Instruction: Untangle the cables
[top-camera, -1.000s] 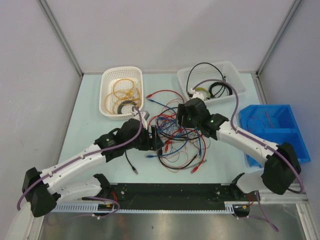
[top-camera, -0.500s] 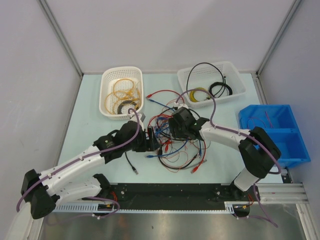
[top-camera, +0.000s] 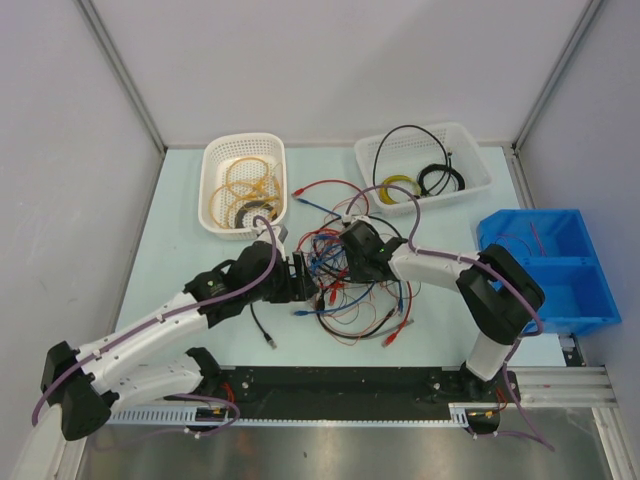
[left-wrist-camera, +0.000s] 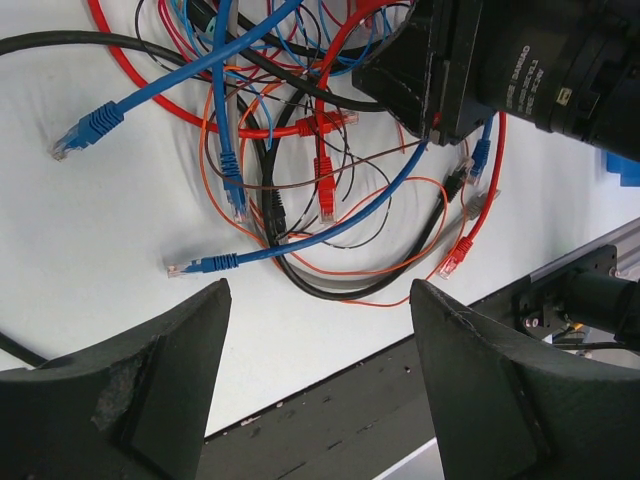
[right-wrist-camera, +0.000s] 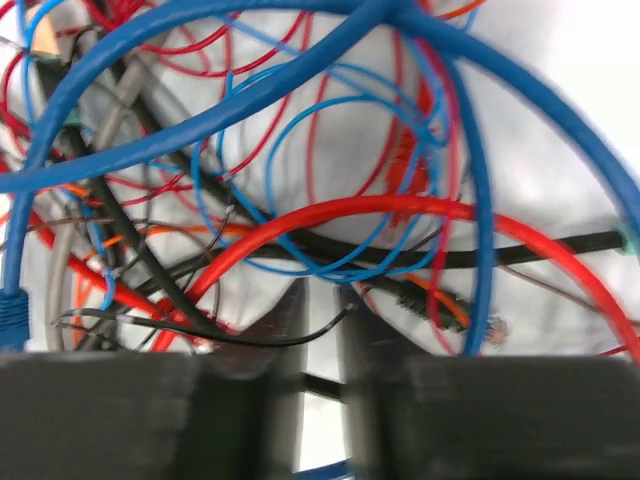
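Two white robot arms meet over a pale table (top-camera: 170, 230), the left arm (top-camera: 150, 335) reaching in from the near left, the right arm (top-camera: 440, 265) folded in from the right. A blue bin (top-camera: 560, 225) sits at the table's right edge. Two white baskets stand along the far side: the far-left basket (top-camera: 213, 155) holds orange coils (top-camera: 245, 185), and the far-right basket (top-camera: 470, 165) holds black and yellow coils (top-camera: 435, 178).

The cables (top-camera: 350, 290) lie in one knot of red, blue, orange and black loops at the table's centre, between the two wrists and nearer than both baskets.

The left gripper (top-camera: 300, 278) hovers at the knot's left edge. Its wrist view shows the claw (left-wrist-camera: 315, 300) spread wide with nothing between the fingers. The right gripper (top-camera: 350, 250) is sunk into the middle of the tangle. Its own camera shows the fingers (right-wrist-camera: 290, 330) drawn narrow, a thin black wire crossing in front of them; whether anything is pinched cannot be told.

A blue plug (left-wrist-camera: 88, 128) lies loose on the table at the tangle's edge.
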